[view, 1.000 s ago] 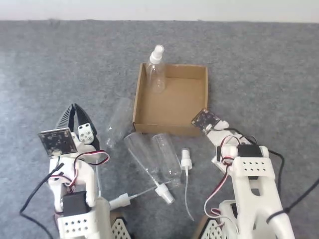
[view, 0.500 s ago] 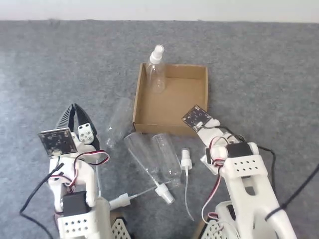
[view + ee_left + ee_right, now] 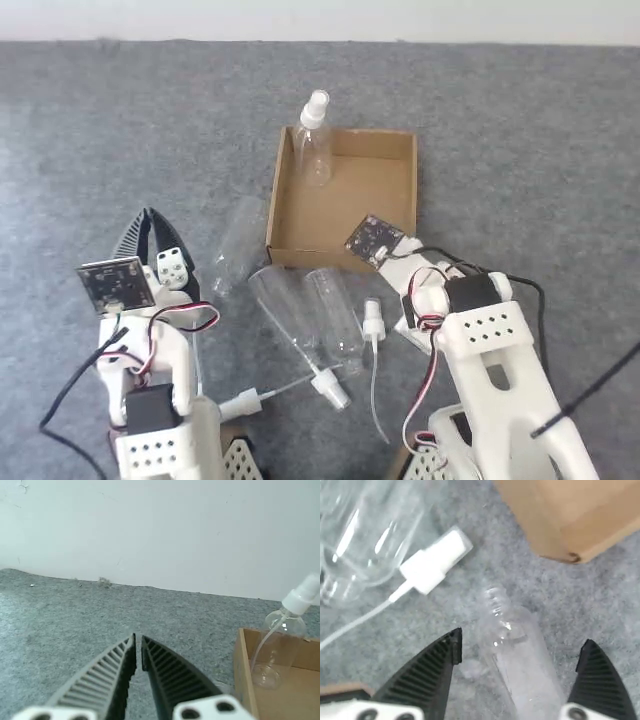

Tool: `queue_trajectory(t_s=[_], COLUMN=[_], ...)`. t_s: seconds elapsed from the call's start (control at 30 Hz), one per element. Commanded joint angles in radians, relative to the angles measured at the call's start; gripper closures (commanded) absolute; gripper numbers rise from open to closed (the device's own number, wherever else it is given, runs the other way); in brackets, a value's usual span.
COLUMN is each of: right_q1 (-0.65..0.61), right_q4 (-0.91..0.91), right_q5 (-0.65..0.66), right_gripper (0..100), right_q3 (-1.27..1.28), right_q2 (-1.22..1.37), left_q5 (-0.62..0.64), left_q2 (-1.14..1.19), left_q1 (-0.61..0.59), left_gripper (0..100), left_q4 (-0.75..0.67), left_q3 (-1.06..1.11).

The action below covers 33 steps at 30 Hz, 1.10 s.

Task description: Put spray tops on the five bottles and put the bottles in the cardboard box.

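Just beside the shallow brown cardboard box (image 3: 570, 510), the right tool (image 3: 520, 642) gapes wide astride a clear capless plastic bottle (image 3: 512, 630); the left tool (image 3: 138, 639) is pinched narrow.

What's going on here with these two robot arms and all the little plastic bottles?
The arms' job is to put spray tops on bottles and box them. One capped bottle stands in the cardboard box. The right gripper hangs open over an uncapped bottle lying on the carpet near the box's corner, a loose spray top beside it. The left gripper is shut and empty. More bare bottles lie before the box.
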Motion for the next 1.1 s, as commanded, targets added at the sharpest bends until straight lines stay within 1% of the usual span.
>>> queue_trajectory(t_s=[0.0, 0.1, 0.33, 0.67, 0.83, 0.97, 1.07], right_q1=[-0.01, -0.007, -0.005, 0.03, 0.059, 0.096, 0.116], right_q4=[0.053, 0.058, 0.05, 0.058, 0.058, 0.05, 0.048], right_q5=[0.13, 0.183, 0.224, 0.232, 0.345, 0.428, 0.457], right_gripper=[67.2, 67.3, 67.3, 67.3, 67.3, 67.3, 67.3], right_q3=[-0.066, -0.066, -0.068, -0.255, -0.285, -0.285, -0.285], right_q2=[-0.022, -0.022, 0.013, 0.361, 0.47, 0.506, 0.51], left_q5=[-0.008, -0.008, -0.008, -0.008, -0.008, -0.008, -0.008], left_q2=[-0.02, -0.02, -0.02, -0.02, -0.02, -0.02, -0.02], left_q1=[-0.008, -0.006, -0.005, -0.005, -0.005, -0.005, -0.005], left_gripper=[98, 98, 98, 98, 98, 98, 98], left_q4=[-0.031, -0.031, -0.031, -0.031, -0.031, -0.031, -0.031], left_q3=[-0.007, -0.007, -0.007, -0.007, -0.007, -0.007, -0.007])
